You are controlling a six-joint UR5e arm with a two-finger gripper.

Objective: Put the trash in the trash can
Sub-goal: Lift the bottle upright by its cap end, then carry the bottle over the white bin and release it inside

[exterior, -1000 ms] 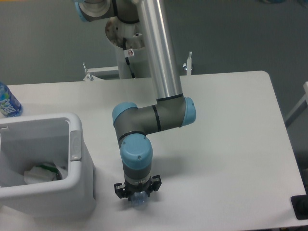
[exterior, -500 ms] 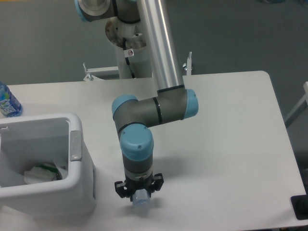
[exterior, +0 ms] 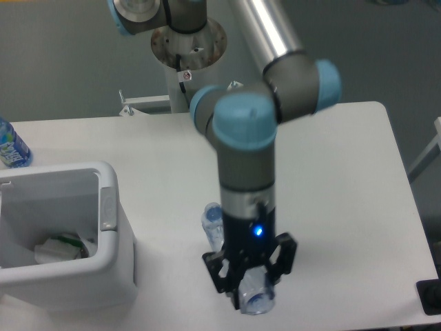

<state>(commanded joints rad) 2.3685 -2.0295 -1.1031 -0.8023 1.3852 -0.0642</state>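
Note:
My gripper (exterior: 251,293) hangs above the table's front middle, fingers pointing down, shut on the crushed clear plastic bottle (exterior: 256,300). One end of the bottle pokes out below the fingers. More clear plastic (exterior: 212,222) shows behind the wrist on the left, and I cannot tell whether it belongs to the same bottle. The white trash can (exterior: 109,207) stands at the front left, well left of the gripper. A crumpled white wrapper with green print (exterior: 62,247) lies inside the can.
An uncrushed blue-labelled bottle (exterior: 10,146) stands at the table's far left edge, behind the can. The arm's base and mounting bracket (exterior: 186,48) are beyond the table's back edge. A dark object (exterior: 431,296) sits at the front right corner.
The arm has swung up and to the right. The gripper has risen off the table toward the camera with the bottle held in it. The can and wrapper have not moved.

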